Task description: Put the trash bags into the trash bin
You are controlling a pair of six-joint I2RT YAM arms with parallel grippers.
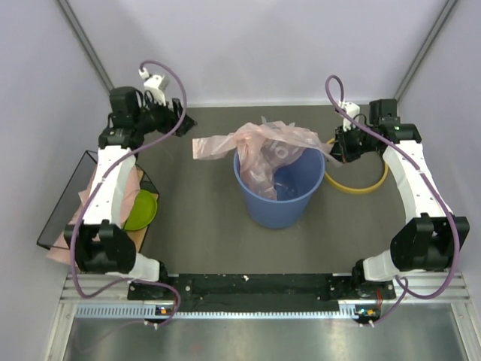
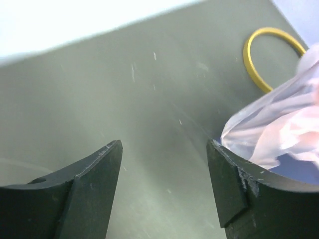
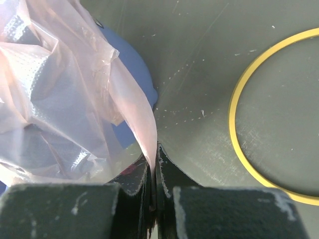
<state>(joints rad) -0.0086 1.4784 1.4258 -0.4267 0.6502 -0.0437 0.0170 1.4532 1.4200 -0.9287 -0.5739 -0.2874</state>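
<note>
Right gripper (image 3: 153,170) pinches thin edge of pink trash bag (image 3: 60,99); right wrist and overhead views show me that. Left gripper (image 2: 164,145) jaws stand apart, nothing between, bare table (image 2: 124,89) below. Overhead view: bag crinkly, translucent, draped across mouth of blue trash bin (image 1: 279,209) at table centre, one flap trailing left outside; yellow ring (image 1: 353,189) flat beside bin, right.

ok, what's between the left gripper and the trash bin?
Mostly bare table. Only a loose flap of the trash bag sticks out from the trash bin toward the left gripper. The top external view shows it.
</note>
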